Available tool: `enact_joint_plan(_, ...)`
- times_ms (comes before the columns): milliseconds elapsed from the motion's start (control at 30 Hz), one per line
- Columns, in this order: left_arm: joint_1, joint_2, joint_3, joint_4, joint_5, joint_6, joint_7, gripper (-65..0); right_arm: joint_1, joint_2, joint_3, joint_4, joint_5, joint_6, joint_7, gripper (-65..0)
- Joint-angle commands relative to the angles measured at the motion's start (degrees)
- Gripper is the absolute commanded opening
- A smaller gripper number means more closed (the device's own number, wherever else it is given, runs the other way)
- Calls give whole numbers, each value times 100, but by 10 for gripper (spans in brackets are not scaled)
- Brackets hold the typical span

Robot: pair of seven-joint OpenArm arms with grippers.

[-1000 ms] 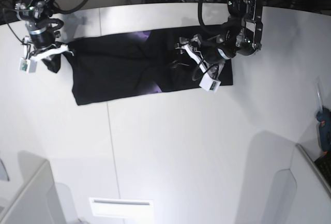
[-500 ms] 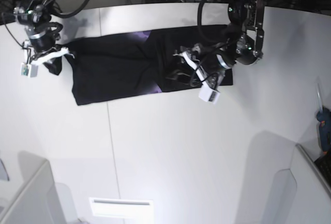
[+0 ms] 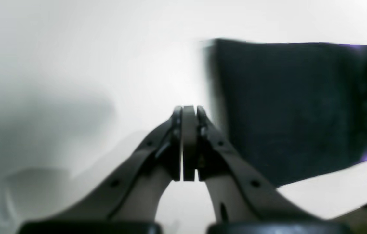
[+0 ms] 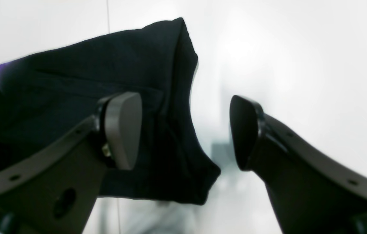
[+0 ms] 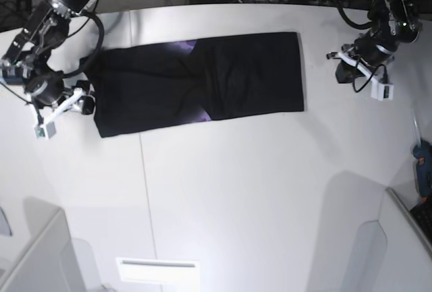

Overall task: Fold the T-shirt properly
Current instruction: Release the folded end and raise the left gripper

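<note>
T-shirt (image 5: 199, 81) flat, print mostly hidden; left jaws clenched empty, right jaws released; left wrist view blurry.

The T-shirt (image 5: 202, 83) is soft, matt black cloth, faintly creased. The tabletop (image 5: 236, 191) is smooth white with a slight sheen. The right tool (image 4: 185, 130) has dark plastic-looking fingers with smooth grey pads (image 4: 123, 128).

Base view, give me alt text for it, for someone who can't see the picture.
A large black cloth T-shirt, folded into a long band with purple patches showing, lies flat across the far half of a white table. The right gripper is off its left end, fingers apart; the left gripper is off its right end, fingers shut on nothing.
</note>
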Motion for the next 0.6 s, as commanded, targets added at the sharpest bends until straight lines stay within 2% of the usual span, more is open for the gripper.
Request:
enact_joint_plan(0,39,-42,-170,96,-123,-227,-83,-650,84,100,-7,-126,49,16,27,-252)
enact_joint_plan(133,224,-42,-662,96,-52,-711,-83,-650,260,144,-15,-733,58,69,27,-248)
enact_joint_plan(300,215,46,-689,96,1223,-1089,-153,-650,287,126,20,-917,58,587,1,-248)
enact_joint_plan(433,267,397,-689,43,2163,-1598,-945,-650,295,135,37,-909,58,675,-25,-246)
enact_joint_plan(567,285,547,-689,-238,2603,-1889,-1191,-650,304,135,37,-909,66,675,-25,-246)
